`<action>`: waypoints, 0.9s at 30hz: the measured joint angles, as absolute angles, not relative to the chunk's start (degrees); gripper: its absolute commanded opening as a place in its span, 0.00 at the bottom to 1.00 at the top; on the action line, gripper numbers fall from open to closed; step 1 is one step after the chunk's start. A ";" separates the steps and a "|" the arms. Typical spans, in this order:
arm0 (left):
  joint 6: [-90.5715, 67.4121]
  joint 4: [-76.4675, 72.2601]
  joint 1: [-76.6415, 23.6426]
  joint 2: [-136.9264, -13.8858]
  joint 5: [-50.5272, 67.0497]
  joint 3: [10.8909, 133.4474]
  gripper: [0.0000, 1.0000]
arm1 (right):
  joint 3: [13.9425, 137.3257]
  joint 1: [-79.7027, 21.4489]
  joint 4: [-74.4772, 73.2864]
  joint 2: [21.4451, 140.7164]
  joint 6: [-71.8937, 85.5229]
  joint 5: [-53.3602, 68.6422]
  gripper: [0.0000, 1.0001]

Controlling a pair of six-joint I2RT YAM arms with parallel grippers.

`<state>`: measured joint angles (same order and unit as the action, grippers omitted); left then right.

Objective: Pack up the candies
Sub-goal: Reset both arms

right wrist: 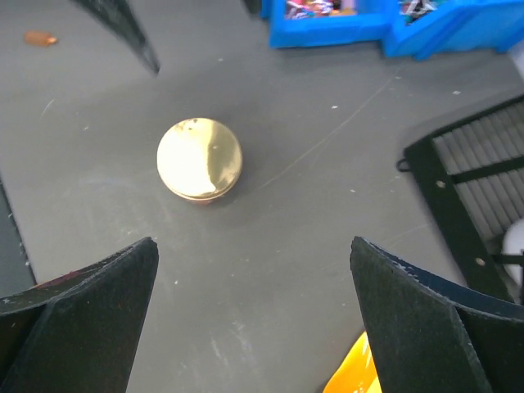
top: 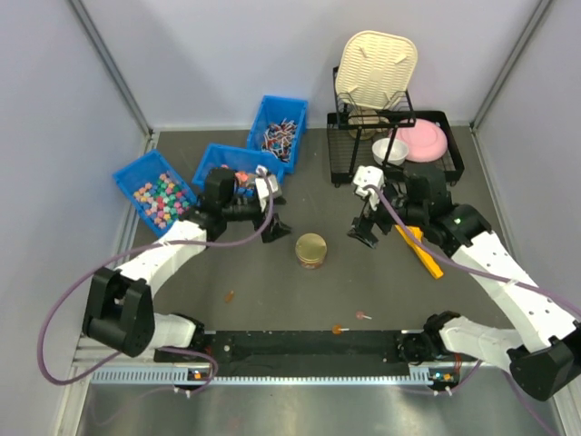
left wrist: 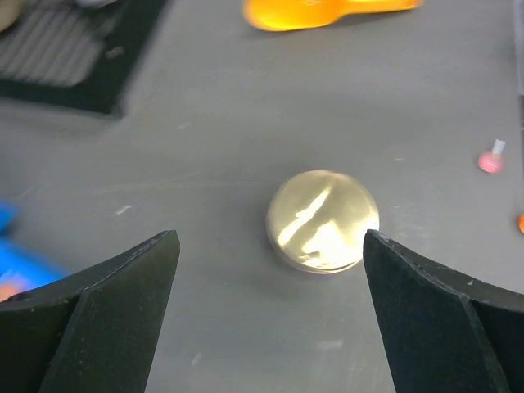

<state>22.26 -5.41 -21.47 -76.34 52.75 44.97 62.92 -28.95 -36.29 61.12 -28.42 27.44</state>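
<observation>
Well, counting from the left, we find three blue bins: the first blue bin (top: pixel 156 193) holds pastel cube sweets, the middle blue bin (top: pixel 234 156) holds the candies (top: pixel 243 177) (the left arm covers most of them), and the rear blue bin (top: pixel 279 132) holds darker stick-like sweets. The left gripper (top: pixel 277 227) hangs just in front of the middle bin with its two fingers spread wide and nothing between them; its wrist camera looks over the fingers at the one gold tin (top: pixel 311 250), which sits lid-on, apart from both arms. Three stray sweets (top: pixel 230 296) lie near the front edge: a brownish one to the left, an orange one and a pink one further right. Right of the tin, the right gripper (top: pixel 363 234) points mostly sideways, its fingers likewise parted and empty. One yellow scoop (top: pixel 420 250) lies flat under that arm. Behind it stands one black wire rack (top: pixel 343 154) carrying one white bowl (top: pixel 390 151), one pink plate (top: pixel 424 141) and one cream lid (top: pixel 375 68) propped upright. Everything rests on a dark grey tabletop (top: pixel 300 300), enclosed by pale grey walls (top: pixel 218 54) with metal posts at the rear corners.
</observation>
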 measured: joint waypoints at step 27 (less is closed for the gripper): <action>19.64 16.08 -19.55 -56.60 -0.56 64.97 0.99 | 55.02 -28.80 -8.82 49.69 -8.01 -3.16 0.99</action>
<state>19.64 16.08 -19.55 -56.60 -0.56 64.97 55.02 -28.80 -8.82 49.69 -8.01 -3.16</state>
